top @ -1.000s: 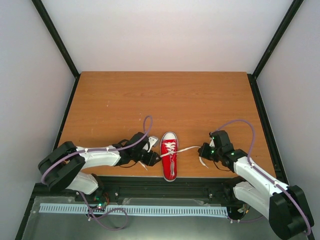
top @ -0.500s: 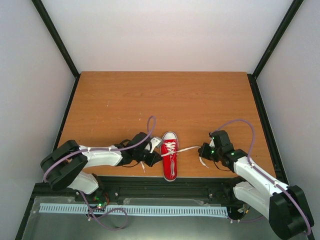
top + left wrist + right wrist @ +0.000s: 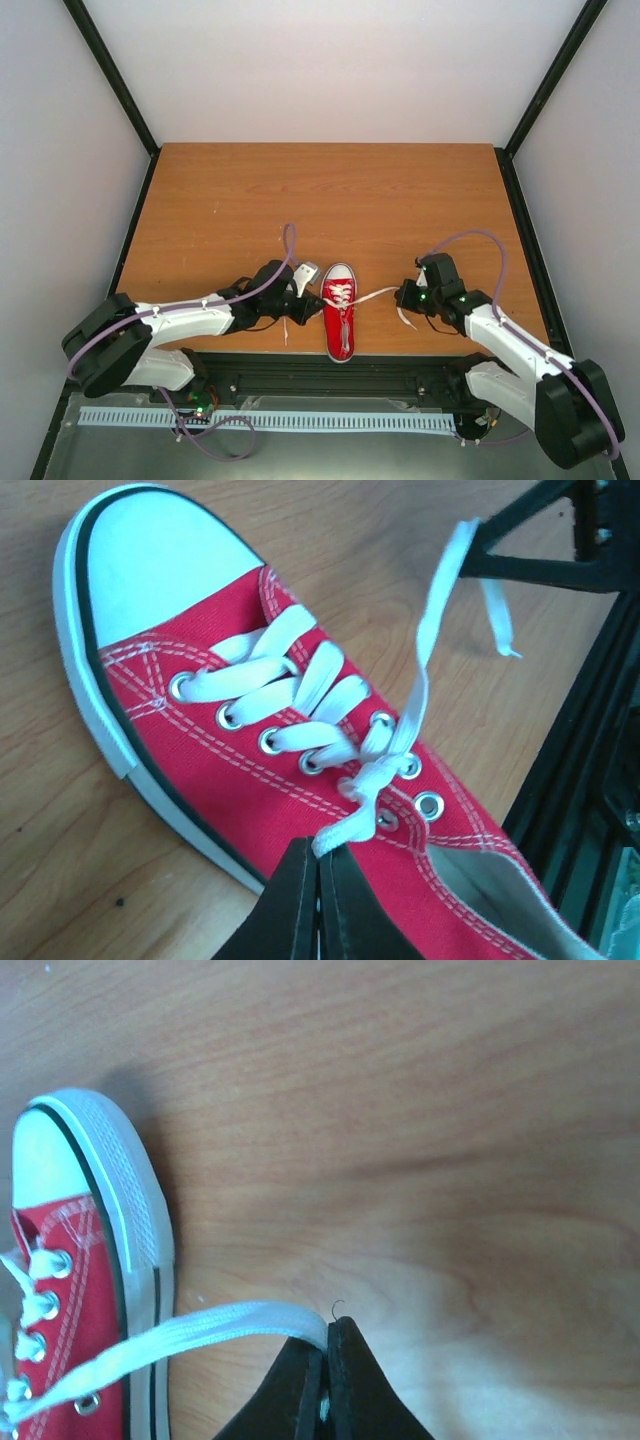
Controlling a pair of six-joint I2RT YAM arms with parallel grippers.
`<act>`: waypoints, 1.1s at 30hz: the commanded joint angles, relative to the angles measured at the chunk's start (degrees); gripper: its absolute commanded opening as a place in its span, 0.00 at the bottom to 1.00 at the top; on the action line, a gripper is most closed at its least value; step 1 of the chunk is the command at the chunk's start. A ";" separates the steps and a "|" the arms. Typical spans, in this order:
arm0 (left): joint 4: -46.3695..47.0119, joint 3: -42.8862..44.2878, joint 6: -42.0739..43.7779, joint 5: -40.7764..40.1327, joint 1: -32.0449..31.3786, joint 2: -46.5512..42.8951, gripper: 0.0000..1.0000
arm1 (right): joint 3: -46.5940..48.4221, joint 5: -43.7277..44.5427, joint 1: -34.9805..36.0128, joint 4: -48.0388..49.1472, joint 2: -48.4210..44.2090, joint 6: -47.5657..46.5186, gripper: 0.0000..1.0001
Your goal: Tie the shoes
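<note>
Now clamped shut on the white flat laces (image 3: 200, 1334) of the small red canvas sneaker (image 3: 339, 315) resting on the wooden tabletop (image 3: 300, 200): left gripper (image 3: 318, 852) just beside its eyelets, right gripper (image 3: 327, 1332) farther off its other side, presumably tensioning both strands for knotting.
</note>
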 commanded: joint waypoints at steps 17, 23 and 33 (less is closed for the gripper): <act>6.57 4.00 -4.67 0.21 -0.12 0.10 0.01 | 30.07 -16.86 11.17 14.73 32.32 -3.47 0.58; 5.36 5.84 -6.36 1.39 -0.12 0.93 0.01 | 18.83 -19.88 1.69 14.00 19.14 -8.60 0.78; 1.12 12.49 -11.36 4.19 -0.08 5.57 0.01 | -1.08 -26.20 7.04 29.43 0.67 -16.98 0.82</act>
